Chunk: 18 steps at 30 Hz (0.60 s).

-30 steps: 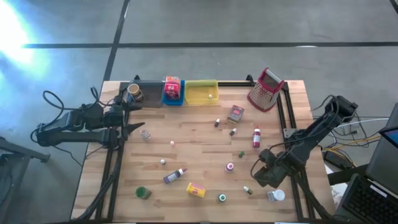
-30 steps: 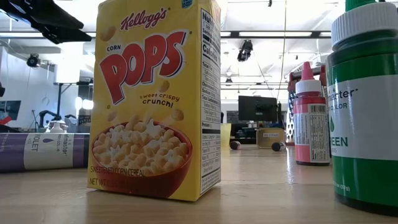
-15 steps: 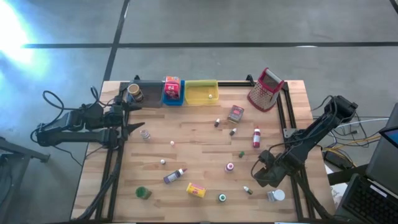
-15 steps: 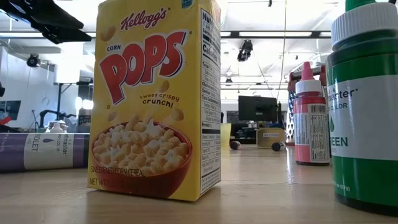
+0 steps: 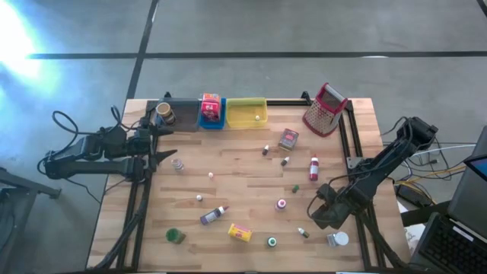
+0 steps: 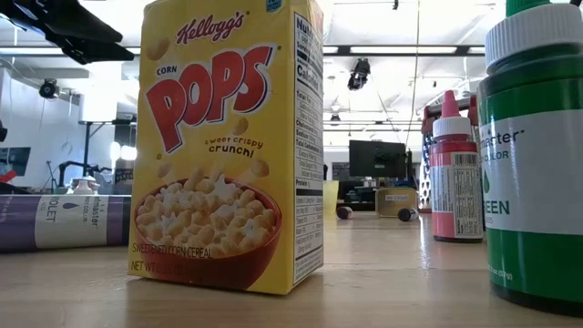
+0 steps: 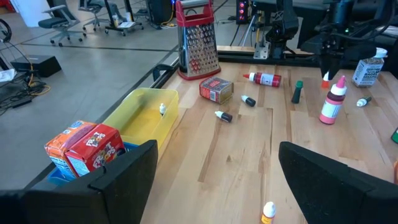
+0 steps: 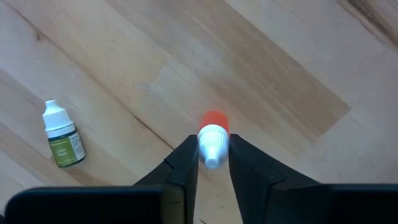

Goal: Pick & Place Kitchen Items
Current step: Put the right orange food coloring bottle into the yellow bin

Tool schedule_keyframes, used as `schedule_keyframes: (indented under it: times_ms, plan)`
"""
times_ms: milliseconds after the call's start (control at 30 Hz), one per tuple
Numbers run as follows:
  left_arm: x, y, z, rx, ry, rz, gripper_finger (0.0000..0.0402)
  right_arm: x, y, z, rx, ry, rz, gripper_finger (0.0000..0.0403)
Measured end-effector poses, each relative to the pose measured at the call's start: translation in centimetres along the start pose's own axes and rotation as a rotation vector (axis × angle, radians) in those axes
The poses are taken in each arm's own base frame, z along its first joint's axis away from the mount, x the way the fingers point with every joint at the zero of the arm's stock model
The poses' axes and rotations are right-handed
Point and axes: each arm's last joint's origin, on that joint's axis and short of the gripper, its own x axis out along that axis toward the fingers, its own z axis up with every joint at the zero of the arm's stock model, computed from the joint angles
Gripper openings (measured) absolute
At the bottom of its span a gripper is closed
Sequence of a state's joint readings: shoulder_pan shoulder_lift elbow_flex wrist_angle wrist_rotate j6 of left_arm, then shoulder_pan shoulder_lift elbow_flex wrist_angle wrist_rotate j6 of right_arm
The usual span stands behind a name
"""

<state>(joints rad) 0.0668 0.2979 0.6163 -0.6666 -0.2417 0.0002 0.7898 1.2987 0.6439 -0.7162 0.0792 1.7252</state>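
The wooden table (image 5: pixel 251 164) carries three trays along its far edge, one grey (image 5: pixel 181 114), one blue (image 5: pixel 211 120), one yellow (image 5: pixel 246 113), with a tall metal grater (image 5: pixel 326 109) to their right. Loose items lie scattered over the boards, some fifteen or so (I can't count the tiniest ones with confidence), among them a yellow cereal box (image 6: pixel 228 146) near the front edge, a purple bottle (image 5: pixel 213 215) on its side and a red bottle (image 5: pixel 313 169) lying flat.

The left gripper (image 7: pixel 214 171) waits by the table's left edge, near the grey tray, its fingers spread wide and empty. The right gripper (image 8: pixel 213 163) is over the front right part of the table, and its two fingers are pinched on one tiny dropper bottle (image 8: pixel 212 140) with a white tip and an orange-red body. A second small bottle, green-labelled with a white cap (image 8: pixel 61 134), lies apart from it on the wood.

My worry is the hold: the fingers catch the bottle only at its narrow, tapered tip, so it could slide or swivel out during a lift and roll off among the others.
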Motion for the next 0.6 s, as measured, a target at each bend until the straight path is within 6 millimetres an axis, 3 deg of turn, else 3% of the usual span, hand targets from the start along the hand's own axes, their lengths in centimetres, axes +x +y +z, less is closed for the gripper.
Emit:
schedule_keyframes:
  times_ms: [400,600]
  plan:
    - [0.0,0.0,0.0,0.0,0.0,0.0,0.0339,-0.01,-0.08,0.09,-0.046,-0.002,-0.01,0.0084]
    - [0.0,0.0,0.0,0.0,0.0,0.0,0.0339,-0.02,-0.01,0.73,-0.084,-0.008,-0.01,0.0065]
